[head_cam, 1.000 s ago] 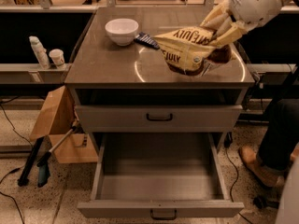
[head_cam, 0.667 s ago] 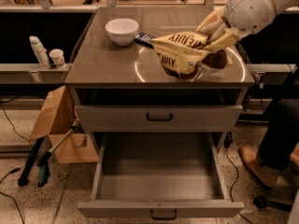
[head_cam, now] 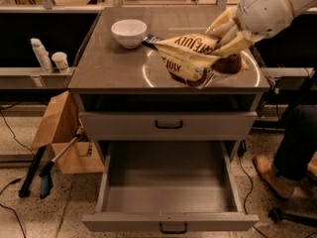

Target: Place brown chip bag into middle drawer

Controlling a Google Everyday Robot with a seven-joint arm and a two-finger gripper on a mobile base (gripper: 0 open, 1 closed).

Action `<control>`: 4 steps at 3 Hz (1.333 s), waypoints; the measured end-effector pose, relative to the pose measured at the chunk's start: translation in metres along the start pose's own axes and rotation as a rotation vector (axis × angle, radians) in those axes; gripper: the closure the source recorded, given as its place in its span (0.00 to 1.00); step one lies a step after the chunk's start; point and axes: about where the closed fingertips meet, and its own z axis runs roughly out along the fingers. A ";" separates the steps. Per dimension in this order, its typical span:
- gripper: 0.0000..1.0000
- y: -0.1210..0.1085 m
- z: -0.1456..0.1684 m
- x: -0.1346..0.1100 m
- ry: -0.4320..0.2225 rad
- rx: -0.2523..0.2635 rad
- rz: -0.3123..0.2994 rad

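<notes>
Brown chip bag (head_cam: 190, 58) crumples in claw (head_cam: 225, 37) over counter (head_cam: 106, 66).

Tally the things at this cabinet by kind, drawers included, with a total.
Bowls: 1, the white bowl
Snack packs: 2, the brown chip bag gripped by the claw over the top's right side, and the dark blue packet
Drawers: 2, the middle drawer open, the upper drawer shut
Total: 5

Left of the cabinet (head_cam: 114, 68) a cardboard box (head_cam: 57, 128) sits on the speckled floor (head_cam: 64, 217) beside long-handled tools (head_cam: 32, 175), a grey ledge (head_cam: 25, 77) behind it bears a bottle (head_cam: 39, 53) and a cup (head_cam: 60, 62), and right of the cabinet stands a dark-trousered leg (head_cam: 297, 138) in a brown shoe (head_cam: 270, 177).
</notes>
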 end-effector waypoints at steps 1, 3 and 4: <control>1.00 0.028 0.001 -0.026 0.026 -0.006 0.008; 1.00 0.081 0.005 -0.046 0.109 0.035 0.064; 1.00 0.101 0.010 -0.034 0.183 0.085 0.097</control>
